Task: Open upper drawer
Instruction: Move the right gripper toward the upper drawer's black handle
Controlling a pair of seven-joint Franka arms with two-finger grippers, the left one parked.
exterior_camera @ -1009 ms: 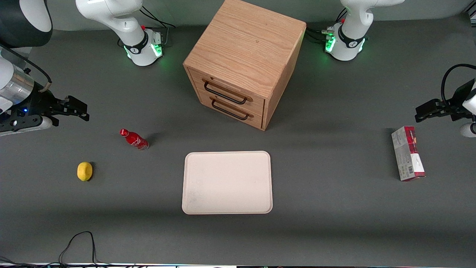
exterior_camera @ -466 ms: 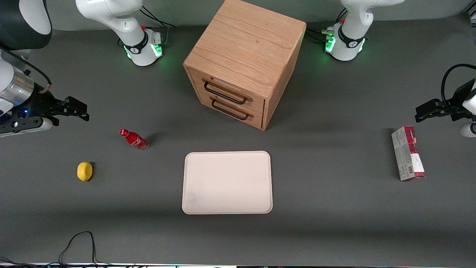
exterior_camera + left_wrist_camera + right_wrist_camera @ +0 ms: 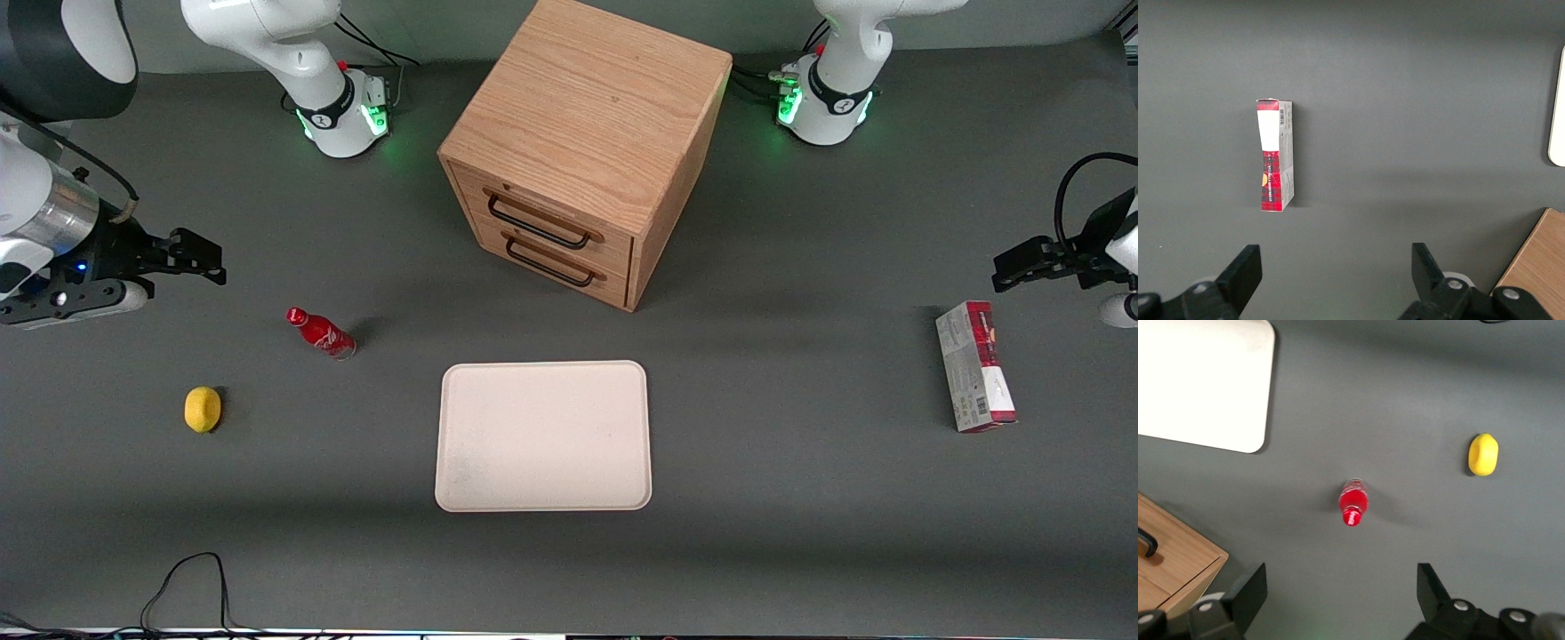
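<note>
A dark grey counter (image 3: 800, 498) is carrying an oak cabinet (image 3: 587, 116) with 2 drawers. The upper drawer (image 3: 542, 218) is sitting shut, its handle bar running level. The gripper (image 3: 200, 258), jaws spread and empty, is hovering well apart toward the working arm's end, above a red bottle (image 3: 320, 332).

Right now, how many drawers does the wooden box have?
2. The upper drawer sits right above the lower drawer, both shut. The gripper, open, hovers toward the working arm's end of the table.
</note>
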